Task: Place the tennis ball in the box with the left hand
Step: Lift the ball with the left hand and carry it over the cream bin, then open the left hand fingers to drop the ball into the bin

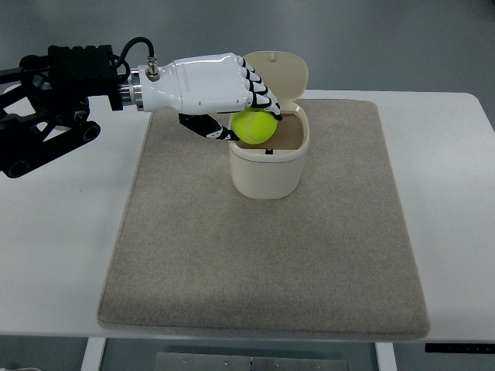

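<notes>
My left hand (246, 116), white with black finger joints, reaches in from the left edge and is shut on a yellow-green tennis ball (255, 127). The ball hangs over the left rim of a cream box (269, 171) whose lid (280, 71) stands tipped open at the back. The thumb curls under the ball, the fingers wrap over its top. The inside of the box is partly hidden by the ball and hand.
The box stands near the far edge of a grey-beige mat (263, 255) on a white table (54, 232). The arm's black links (46, 108) fill the upper left. The table's front edge runs along the bottom.
</notes>
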{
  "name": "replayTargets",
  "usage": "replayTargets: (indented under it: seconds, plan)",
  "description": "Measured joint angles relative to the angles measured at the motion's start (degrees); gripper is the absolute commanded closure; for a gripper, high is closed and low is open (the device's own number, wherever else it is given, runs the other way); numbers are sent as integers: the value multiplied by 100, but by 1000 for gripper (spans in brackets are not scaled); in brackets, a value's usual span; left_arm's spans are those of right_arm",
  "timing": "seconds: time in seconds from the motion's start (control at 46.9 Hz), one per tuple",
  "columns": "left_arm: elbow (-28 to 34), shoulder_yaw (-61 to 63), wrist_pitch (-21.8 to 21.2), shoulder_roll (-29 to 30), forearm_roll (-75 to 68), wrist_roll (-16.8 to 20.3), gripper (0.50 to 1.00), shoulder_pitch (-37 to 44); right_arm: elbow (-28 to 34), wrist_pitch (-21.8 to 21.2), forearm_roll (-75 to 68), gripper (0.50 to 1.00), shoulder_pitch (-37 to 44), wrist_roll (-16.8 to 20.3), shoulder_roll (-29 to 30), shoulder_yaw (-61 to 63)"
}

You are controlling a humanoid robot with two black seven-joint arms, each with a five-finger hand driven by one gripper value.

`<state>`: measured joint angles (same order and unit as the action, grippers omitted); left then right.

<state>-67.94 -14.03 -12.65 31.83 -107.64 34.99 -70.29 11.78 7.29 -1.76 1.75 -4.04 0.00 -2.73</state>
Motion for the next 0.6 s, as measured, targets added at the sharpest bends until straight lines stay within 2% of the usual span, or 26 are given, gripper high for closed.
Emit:
replayTargets:
  seconds: [0.171, 0.32, 0.405, 0.469, 0.512, 0.533, 0.597]
  plan:
    - [312, 14, -8, -431, -23, 0, 1000, 6, 0, 0, 0, 599, 0, 0, 0, 0]
    - [446, 14, -9, -524, -73, 1, 988, 19, 0, 0, 0, 599, 3, 0, 0, 0]
    - [461, 12, -9, -527, -74, 1, 924, 40, 0, 0, 0, 599, 3, 0, 0, 0]
    - [464, 7, -9, -527, -74, 1, 898, 53, 0, 0, 0, 599, 1, 0, 0, 0]
    - [472, 6, -9, -527, -74, 1, 794, 61, 0, 0, 0, 599, 1, 0, 0, 0]
    - [476, 3, -9, -527, -74, 1, 765, 64, 0, 0, 0, 599, 1, 0, 0, 0]
    - [517, -24, -53, -527, -63, 0, 754, 78, 0, 0, 0, 599, 1, 0, 0, 0]
